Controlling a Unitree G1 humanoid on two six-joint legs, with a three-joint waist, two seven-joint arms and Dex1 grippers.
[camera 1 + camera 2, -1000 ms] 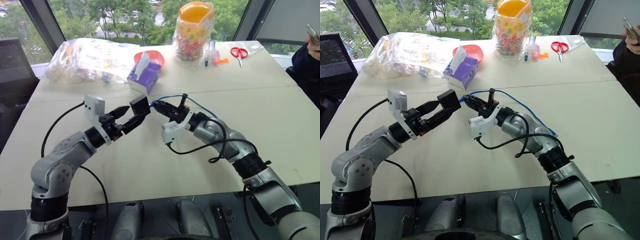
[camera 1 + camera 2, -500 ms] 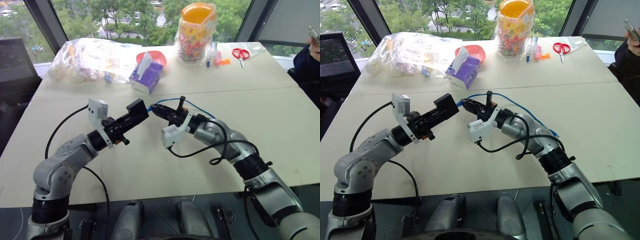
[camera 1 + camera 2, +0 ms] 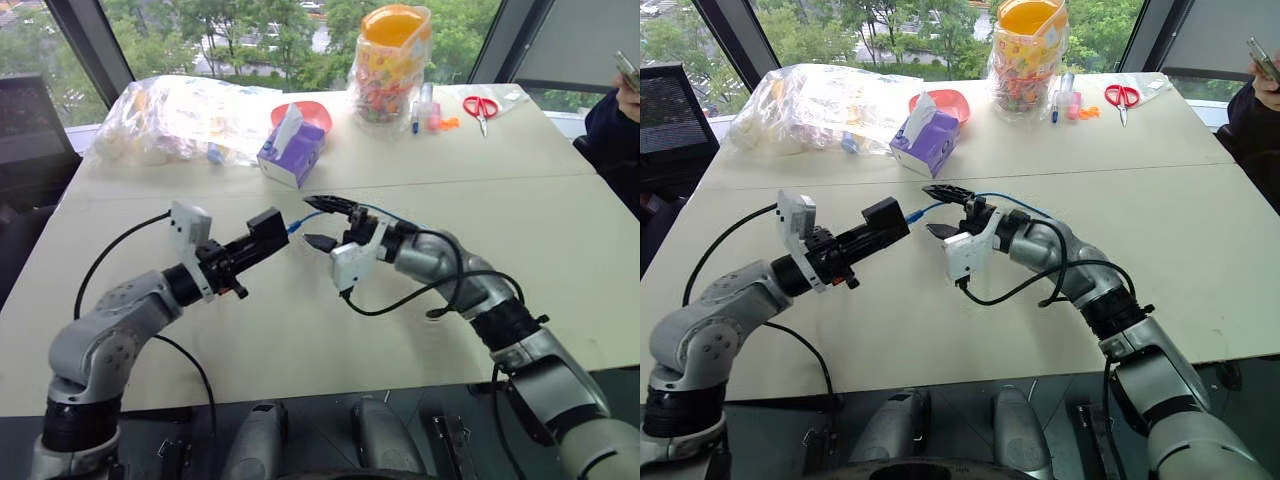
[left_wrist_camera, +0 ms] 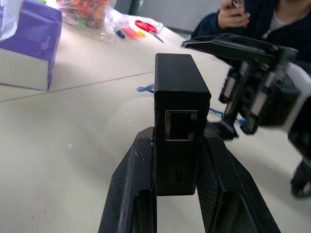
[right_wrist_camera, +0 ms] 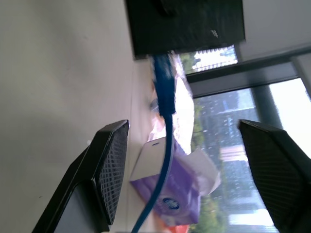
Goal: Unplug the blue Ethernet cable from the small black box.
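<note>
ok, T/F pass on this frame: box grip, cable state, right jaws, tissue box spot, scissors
1. The left gripper is shut on the small black box. True.
2. The blue Ethernet cable is already out of the box. False: its plug still sits in the box.
3. The right gripper is clamped on the cable. False: its jaws stand open with the cable between them.
4. The purple tissue box lies beyond both grippers. True.
5. The red scissors lie beside the left arm. False: they lie at the far right of the table.

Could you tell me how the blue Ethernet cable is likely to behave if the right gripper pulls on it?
The blue Ethernet cable looks thin and probably floppy, curving loosely between the open right gripper and the small black box. It seems light, so it would likely trail and sag rather than hold shape.
</note>
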